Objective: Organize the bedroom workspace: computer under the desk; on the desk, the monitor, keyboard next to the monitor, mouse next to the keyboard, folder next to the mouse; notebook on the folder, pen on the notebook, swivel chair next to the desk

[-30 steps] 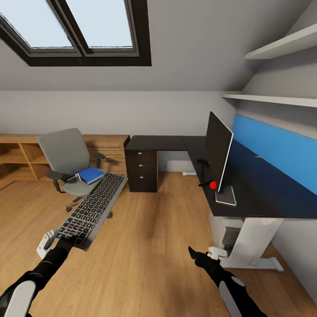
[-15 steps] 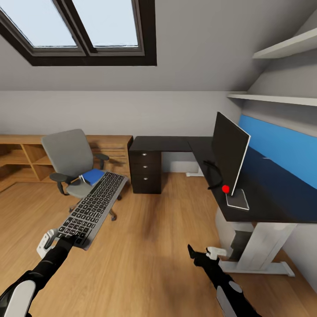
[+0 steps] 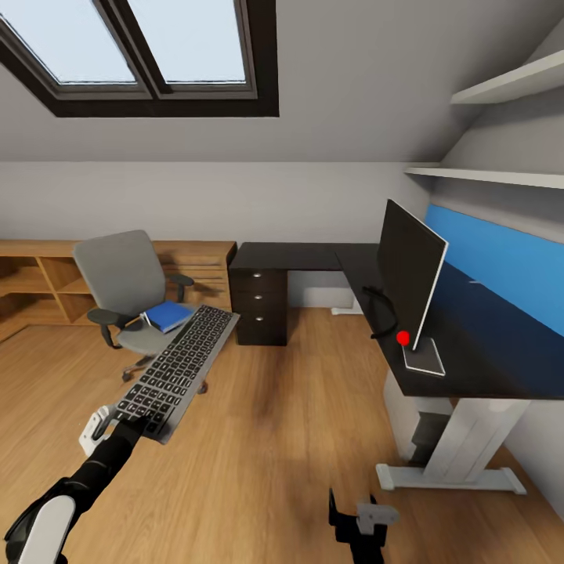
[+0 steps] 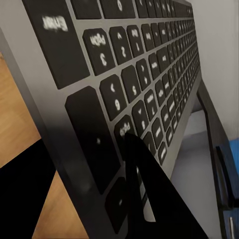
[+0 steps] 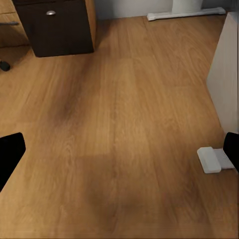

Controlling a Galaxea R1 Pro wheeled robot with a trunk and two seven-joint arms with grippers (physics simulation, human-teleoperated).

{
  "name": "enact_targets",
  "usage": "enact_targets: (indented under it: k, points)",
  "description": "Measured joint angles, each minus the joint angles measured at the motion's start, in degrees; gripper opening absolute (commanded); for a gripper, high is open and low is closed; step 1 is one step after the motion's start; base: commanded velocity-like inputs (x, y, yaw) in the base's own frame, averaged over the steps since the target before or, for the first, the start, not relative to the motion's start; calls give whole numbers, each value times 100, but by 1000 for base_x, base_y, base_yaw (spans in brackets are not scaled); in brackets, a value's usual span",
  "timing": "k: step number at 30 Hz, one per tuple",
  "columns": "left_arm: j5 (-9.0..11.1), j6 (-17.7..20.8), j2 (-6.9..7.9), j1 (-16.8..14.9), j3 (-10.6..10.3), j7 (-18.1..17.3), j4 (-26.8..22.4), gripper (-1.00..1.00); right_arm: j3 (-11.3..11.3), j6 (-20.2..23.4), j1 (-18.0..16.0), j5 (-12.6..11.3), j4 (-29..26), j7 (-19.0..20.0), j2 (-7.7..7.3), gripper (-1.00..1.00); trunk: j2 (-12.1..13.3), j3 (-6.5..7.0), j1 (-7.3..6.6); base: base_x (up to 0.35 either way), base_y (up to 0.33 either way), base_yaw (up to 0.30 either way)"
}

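One end of the keyboard (image 3: 175, 365) sits clamped in our left gripper (image 3: 125, 423) for carrying toward the desk (image 3: 470, 368); our right gripper (image 5: 119, 149) hangs spread, empty.

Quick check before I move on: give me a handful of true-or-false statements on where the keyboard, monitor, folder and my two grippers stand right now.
1. The left gripper holds the keyboard by one end, above the floor. True.
2. The monitor stands on the desk. True.
3. The blue folder lies on the desk beside the monitor. False: it lies on the seat of the swivel chair.
4. The right gripper is shut on a pen. False: its fingers are apart with only wood floor between them in the right wrist view.
5. The keyboard rests on the desk. False: it is in the air, away from the desk.
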Motion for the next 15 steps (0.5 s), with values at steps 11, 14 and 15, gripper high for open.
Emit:
enact_targets:
  k: [11, 14, 15]
  points:
    - [-11, -38, -86, 0, -85, 0, 9, -100, -25, -779, -1, 29, 835, -53, -40, 100, 0, 0, 1, 14, -7, 0]
    - [-21, -50, -90, 0, -87, 9, 7, -100, -23, -775, -1, 33, 857, -52, -39, 100, 0, 0, 1, -13, -20, 0]
    - [-24, -53, -91, 0, -87, 13, 8, -100, -23, -772, -1, 34, 860, -53, -39, 100, 0, 0, 1, -7, -12, 0]
